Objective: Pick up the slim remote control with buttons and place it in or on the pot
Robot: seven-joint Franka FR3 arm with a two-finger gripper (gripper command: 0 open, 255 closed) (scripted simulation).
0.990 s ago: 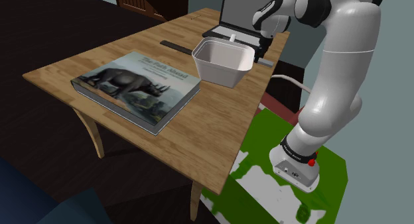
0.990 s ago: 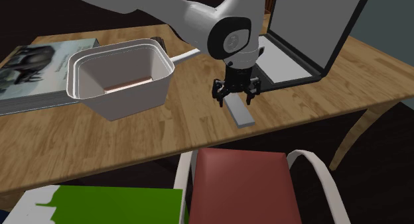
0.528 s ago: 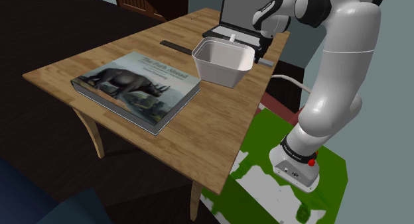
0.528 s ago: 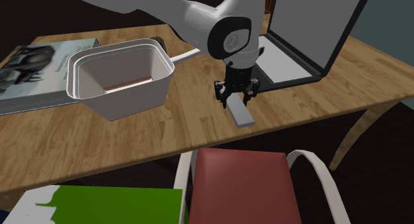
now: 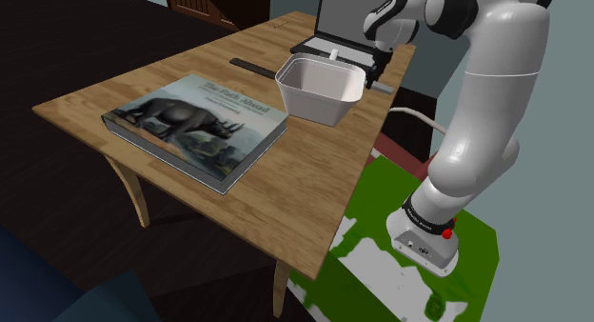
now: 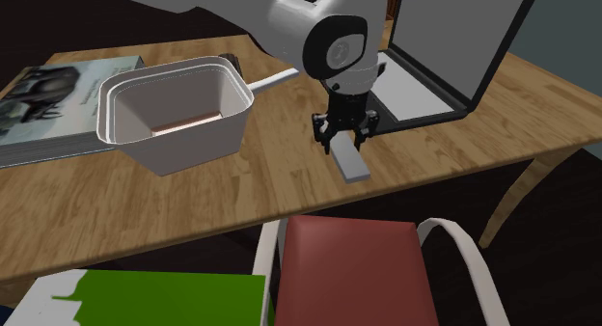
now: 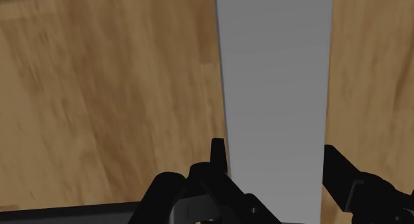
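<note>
Downward, the gripper (image 6: 344, 144) clasps the grey remote (image 6: 354, 169).

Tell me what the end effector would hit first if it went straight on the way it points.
The grey remote, lying flat on the wooden table. The end effector points straight down at it from close above. How much gap is left, if any, is unclear; the tabletop lies right beneath the remote.

Most of the grey remote (image 5: 382, 88) behind the white pot (image 5: 319, 106); laptop lid (image 6: 453, 35) partly out of frame.
</note>
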